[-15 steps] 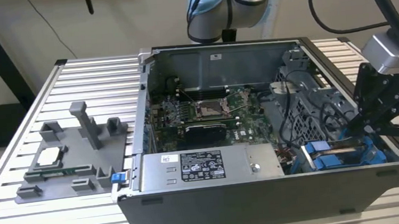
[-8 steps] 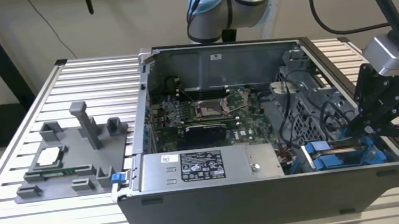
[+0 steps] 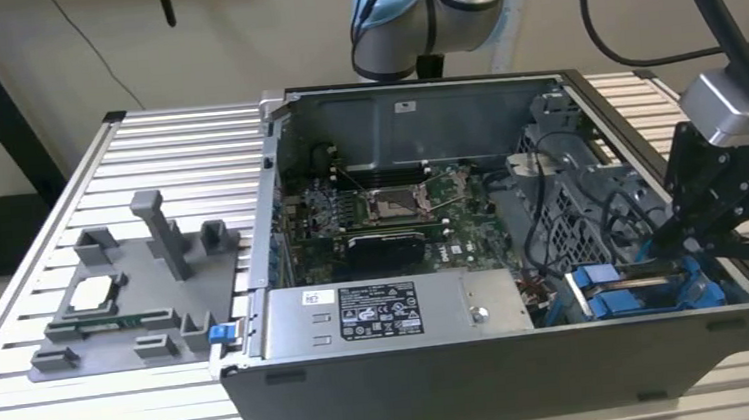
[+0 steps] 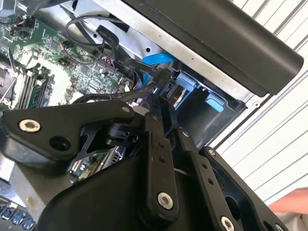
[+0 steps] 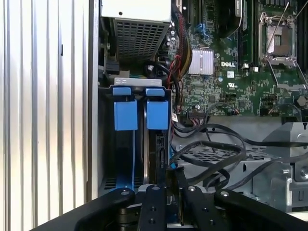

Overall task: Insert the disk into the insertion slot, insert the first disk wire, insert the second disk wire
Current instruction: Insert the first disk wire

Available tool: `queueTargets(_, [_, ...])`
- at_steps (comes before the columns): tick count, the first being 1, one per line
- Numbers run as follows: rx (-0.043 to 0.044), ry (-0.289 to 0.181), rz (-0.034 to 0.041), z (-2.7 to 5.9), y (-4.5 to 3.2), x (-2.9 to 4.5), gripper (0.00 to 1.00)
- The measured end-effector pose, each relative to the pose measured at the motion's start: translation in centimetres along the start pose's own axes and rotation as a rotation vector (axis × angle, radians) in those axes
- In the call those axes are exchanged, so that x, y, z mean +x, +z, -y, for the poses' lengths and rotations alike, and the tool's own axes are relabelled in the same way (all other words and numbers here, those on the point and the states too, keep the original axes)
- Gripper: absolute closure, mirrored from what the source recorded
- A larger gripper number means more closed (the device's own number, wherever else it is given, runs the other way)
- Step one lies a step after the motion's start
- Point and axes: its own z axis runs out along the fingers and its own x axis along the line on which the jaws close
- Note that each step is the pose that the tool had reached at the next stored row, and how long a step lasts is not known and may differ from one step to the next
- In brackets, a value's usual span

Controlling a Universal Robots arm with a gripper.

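Note:
In the first wrist view the disk (image 5: 158, 149) sits edge-on in the insertion slot (image 5: 142, 82) of the grey drive cage, its blue caddy tab (image 5: 158, 114) beside a second blue tab (image 5: 125, 114). My gripper (image 5: 172, 182) hangs just over the disk's near end with its fingers nearly together. In the second wrist view the gripper (image 4: 161, 102) is shut on a black wire connector (image 4: 162, 78) that points at the blue caddy (image 4: 185, 86). A light-blue flat cable (image 4: 159, 58) runs close behind it. In the exterior view the gripper (image 3: 672, 240) reaches into the case's right corner above the blue caddies (image 3: 629, 300).
The open computer case (image 3: 495, 381) stands on a slatted metal table (image 3: 43, 417). Inside are the motherboard (image 3: 375, 210), a grey power-supply box (image 3: 383, 315) and loose black cables (image 5: 216, 154). A grey fixture (image 3: 141, 299) with parts lies at the exterior view's left.

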Motion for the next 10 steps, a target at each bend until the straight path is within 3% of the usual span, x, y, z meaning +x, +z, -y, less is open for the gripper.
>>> queueTargets(5, [0.0097, 0.000, 0.0000, -0.06, 0.17, 0.06, 1.00])
queueTargets(10, [0.0122, 0.000, 0.0006, -0.14, 0.23, 0.16, 1.00])
